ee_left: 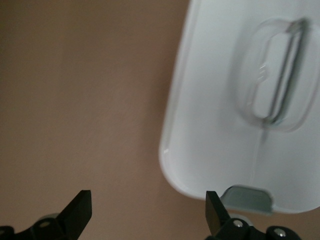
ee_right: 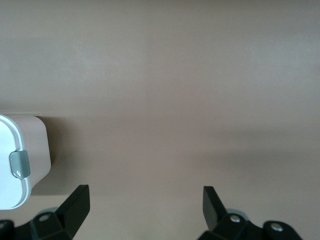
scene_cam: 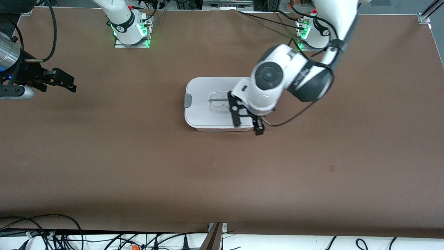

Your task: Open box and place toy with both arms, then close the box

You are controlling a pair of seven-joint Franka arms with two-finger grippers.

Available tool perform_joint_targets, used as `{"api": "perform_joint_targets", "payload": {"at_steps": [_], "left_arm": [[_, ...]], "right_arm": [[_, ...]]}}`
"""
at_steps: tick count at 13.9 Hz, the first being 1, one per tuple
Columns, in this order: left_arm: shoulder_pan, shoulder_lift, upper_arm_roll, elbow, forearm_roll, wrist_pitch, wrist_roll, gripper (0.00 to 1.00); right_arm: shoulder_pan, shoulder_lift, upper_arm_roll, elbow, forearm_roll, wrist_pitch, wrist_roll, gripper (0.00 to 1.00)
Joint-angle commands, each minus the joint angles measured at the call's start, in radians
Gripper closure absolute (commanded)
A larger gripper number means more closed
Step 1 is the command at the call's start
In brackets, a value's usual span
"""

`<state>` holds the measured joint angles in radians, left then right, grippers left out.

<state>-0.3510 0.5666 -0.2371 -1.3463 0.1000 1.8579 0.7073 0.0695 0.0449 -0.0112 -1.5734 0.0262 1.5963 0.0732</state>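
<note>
Overhead, left hand (scene_cam: 247,120) hangs fingers apart above the box (scene_cam: 208,104) (lid on); right hand (scene_cam: 60,81), seemingly spread, waits.

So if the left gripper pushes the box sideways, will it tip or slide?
The box looks low, wide and flat-based, so it would probably slide. Its smooth plastic lid seems slippery. The open left gripper hangs over its edge.

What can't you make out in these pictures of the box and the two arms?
- The toy: in no view; whether it sits inside the box cannot be told, since the white lid covers it.
- The clip at the left arm's end: hidden in the front view by the left end effector, open over that end.
- Most of the box: cut off by the right wrist view's edge.
- The right end effector, open, waits near the table's edge, its arm partly cropped.
</note>
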Motion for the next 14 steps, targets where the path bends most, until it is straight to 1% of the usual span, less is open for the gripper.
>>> {"api": "perform_joint_targets", "payload": {"at_steps": [1,2,3,5,6,9,10,11,12,14], "left_arm": [[0.114,-0.01,-0.016,0.059,0.017,-0.043,0.004,0.0],[0.136,-0.007,-0.01,0.067,0.023,-0.072,0.003,0.0],[0.164,-0.004,0.007,0.09,0.021,-0.074,-0.002,0.0],[0.204,0.015,0.06,0.165,0.012,-0.062,-0.008,0.0],[0.24,0.022,0.068,0.188,0.01,-0.048,0.0,0.0],[0.332,-0.013,0.084,0.184,0.004,-0.055,-0.009,0.0],[0.352,-0.036,0.105,0.176,-0.049,-0.066,-0.02,0.0],[0.351,-0.056,0.157,0.174,-0.093,-0.103,-0.041,0.0],[0.348,-0.071,0.198,0.174,-0.101,-0.141,-0.073,0.0],[0.359,-0.118,0.228,0.158,-0.143,-0.202,-0.159,0.0]], "right_arm": [[0.0,0.007,0.007,0.021,-0.015,-0.018,0.014,0.0],[0.0,0.007,0.008,0.021,-0.015,-0.016,0.014,0.0],[0.0,0.007,0.008,0.021,-0.015,-0.015,0.014,0.0],[0.0,0.007,0.007,0.021,-0.015,-0.016,0.013,0.0],[0.0,0.007,0.007,0.021,-0.015,-0.016,0.013,0.0],[0.0,0.007,0.007,0.021,-0.017,-0.018,0.013,0.0],[0.0,0.007,0.007,0.021,-0.017,-0.018,0.013,0.0],[0.0,0.009,0.007,0.021,-0.017,-0.018,0.013,0.0],[0.0,0.009,0.007,0.021,-0.02,-0.016,0.013,0.0],[0.0,0.009,0.007,0.02,-0.028,-0.019,0.013,0.0]]}}
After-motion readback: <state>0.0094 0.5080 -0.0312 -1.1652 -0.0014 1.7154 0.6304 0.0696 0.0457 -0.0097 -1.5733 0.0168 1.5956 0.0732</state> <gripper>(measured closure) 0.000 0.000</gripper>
